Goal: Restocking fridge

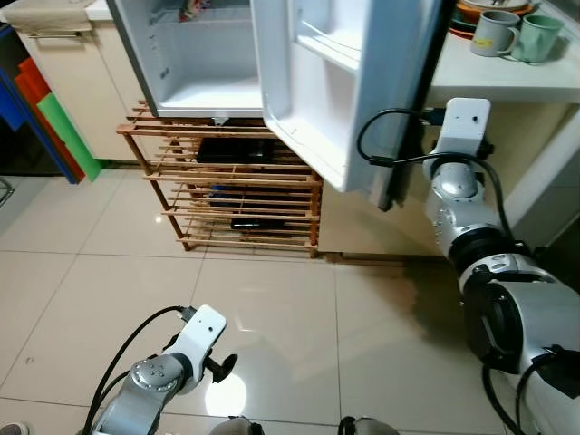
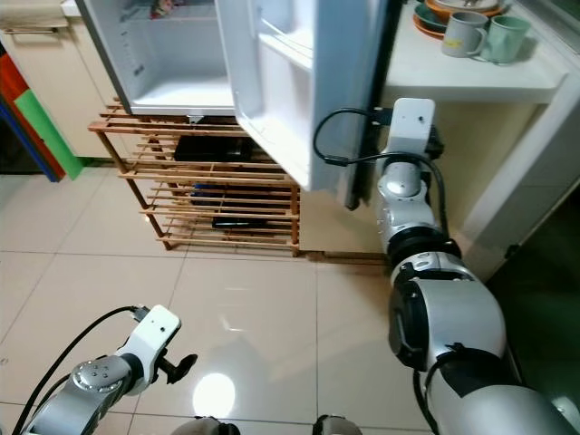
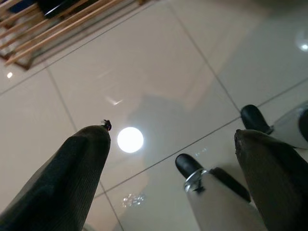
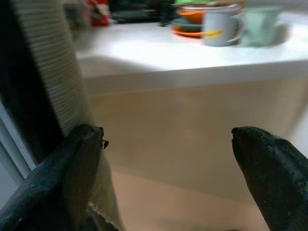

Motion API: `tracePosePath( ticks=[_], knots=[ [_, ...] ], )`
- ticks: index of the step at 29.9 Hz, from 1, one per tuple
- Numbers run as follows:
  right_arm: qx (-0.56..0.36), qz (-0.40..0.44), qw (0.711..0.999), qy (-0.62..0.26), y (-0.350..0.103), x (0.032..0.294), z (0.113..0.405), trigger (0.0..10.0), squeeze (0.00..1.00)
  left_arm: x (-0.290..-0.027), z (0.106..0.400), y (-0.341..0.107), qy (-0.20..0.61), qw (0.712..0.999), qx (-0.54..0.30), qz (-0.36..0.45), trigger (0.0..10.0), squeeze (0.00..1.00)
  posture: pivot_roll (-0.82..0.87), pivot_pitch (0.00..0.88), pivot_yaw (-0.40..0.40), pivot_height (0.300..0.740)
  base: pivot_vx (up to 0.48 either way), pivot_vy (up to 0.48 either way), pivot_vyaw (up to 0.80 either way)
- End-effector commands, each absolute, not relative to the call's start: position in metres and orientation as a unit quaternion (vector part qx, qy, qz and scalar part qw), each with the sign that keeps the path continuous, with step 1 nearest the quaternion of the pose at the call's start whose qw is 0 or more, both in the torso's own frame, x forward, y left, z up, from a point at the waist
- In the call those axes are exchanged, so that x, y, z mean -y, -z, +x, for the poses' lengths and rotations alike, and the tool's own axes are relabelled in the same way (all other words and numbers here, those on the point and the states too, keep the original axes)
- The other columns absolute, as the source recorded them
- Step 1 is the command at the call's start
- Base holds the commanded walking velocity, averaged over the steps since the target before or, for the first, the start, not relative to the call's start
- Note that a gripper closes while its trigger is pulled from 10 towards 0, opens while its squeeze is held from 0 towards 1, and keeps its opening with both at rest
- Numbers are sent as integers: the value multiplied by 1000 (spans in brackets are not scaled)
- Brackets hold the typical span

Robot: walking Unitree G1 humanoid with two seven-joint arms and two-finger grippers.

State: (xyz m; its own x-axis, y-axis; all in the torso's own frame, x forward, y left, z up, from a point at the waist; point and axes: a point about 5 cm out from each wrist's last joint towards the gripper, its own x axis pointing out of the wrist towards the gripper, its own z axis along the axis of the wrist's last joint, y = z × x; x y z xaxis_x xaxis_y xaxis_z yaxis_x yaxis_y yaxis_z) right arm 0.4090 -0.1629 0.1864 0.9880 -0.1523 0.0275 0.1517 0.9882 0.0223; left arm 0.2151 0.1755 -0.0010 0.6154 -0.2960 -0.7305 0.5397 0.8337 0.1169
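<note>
White plastic lines the fridge (image 1: 195, 63), which stands open on a wooden slatted rack (image 1: 231, 186), its compartment bare apart from something colourful near the top, too small to identify. The fridge door (image 1: 335, 82) swings out towards the robot, and the right gripper (image 4: 166, 163) sits right at the door's outer edge, jaws spread wide and grasping nothing; one finger (image 4: 72, 173) lies against or just beside the ribbed outer face of the door, though contact is hard to confirm. Beyond that gripper, a pale worktop (image 1: 507, 82) carries a grey mug (image 1: 494, 33), a green mug (image 1: 536, 38) and stacked plates (image 4: 190, 21). The left gripper (image 3: 173, 159) hangs low over the tiled floor (image 1: 272, 308), released and empty, well apart from the fridge. No item to restock is in either gripper, so the step looks like managing the door. The risk from here, as I judge it, is the right gripper pushing the door at an angle: it could slip off the outer face, let the door swing, or nudge the fridge on its rack. The arm's cable (image 1: 381, 136) loops close to the door edge and could snag.
</note>
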Motion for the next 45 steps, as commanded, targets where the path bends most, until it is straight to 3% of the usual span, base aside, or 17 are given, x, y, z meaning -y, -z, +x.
tracePosePath(
  ticks=[1,7,9,10,12,13,14,15,18,19,23,26,29,32,36,45],
  knots=[
    [69,34,997,23,-214,140,414,10000,0,-173,216,-2,243,882,-369,166,10000,0,21,110,61,740,0,0,0],
    [103,113,976,-154,-223,72,400,10000,0,-160,225,-1,257,881,-365,160,10000,0,-1,57,42,740,0,0,0],
    [74,155,948,-269,-213,26,365,10000,0,-155,229,-3,260,884,-357,154,10000,0,-13,30,40,740,0,0,0],
    [74,155,948,-269,-213,26,365,10000,0,-155,229,-3,260,884,-357,154,10000,0,-13,30,40,740,0,0,0],
    [47,214,901,-373,-211,-11,321,10000,0,-145,239,-5,271,886,-345,148,10000,0,-38,0,47,740,0,0,0],
    [42,238,883,-402,-213,-18,311,10000,0,-140,246,-6,277,886,-341,147,10000,0,-48,0,51,740,0,0,0],
    [42,238,883,-402,-213,-18,311,10000,0,-140,246,-6,277,886,-341,147,10000,0,-48,0,51,740,0,0,0],
    [42,309,858,-408,-223,-14,307,10000,0,-127,258,-10,299,884,-327,150,10000,0,-73,0,63,740,0,0,0],
    [43,347,845,-405,-227,2,312,10000,0,-116,267,-17,318,885,-304,150,10000,0,-86,0,75,740,0,0,0],
    [45,349,850,-392,-225,22,316,10000,0,-107,276,-28,326,894,-272,143,10000,0,-99,0,84,740,0,0,0],
    [50,311,896,-315,-215,61,330,10000,0,-95,298,-55,318,920,-195,118,10000,0,-111,0,83,740,0,0,0],
    [33,156,976,-151,-188,116,342,10000,0,-90,325,-109,266,962,-56,33,10000,0,-111,0,74,740,0,0,0],
    [10,92,994,-59,-170,151,348,10000,0,-90,338,-145,238,971,22,-3,10000,0,-99,0,62,740,0,0,0],
    [-4,75,997,-25,-159,167,349,10000,0,-90,345,-168,228,971,72,-9,10000,0,-86,0,55,740,0,0,0],
    [-13,99,995,-14,-153,170,350,10000,0,-93,348,-179,225,970,91,-32,10000,0,-76,0,50,740,0,156,0],
    [-5,69,996,-55,-147,140,353,10000,0,-106,354,-179,192,977,89,-10,10000,0,-48,0,30,740,0,480,-717]
  ],
)
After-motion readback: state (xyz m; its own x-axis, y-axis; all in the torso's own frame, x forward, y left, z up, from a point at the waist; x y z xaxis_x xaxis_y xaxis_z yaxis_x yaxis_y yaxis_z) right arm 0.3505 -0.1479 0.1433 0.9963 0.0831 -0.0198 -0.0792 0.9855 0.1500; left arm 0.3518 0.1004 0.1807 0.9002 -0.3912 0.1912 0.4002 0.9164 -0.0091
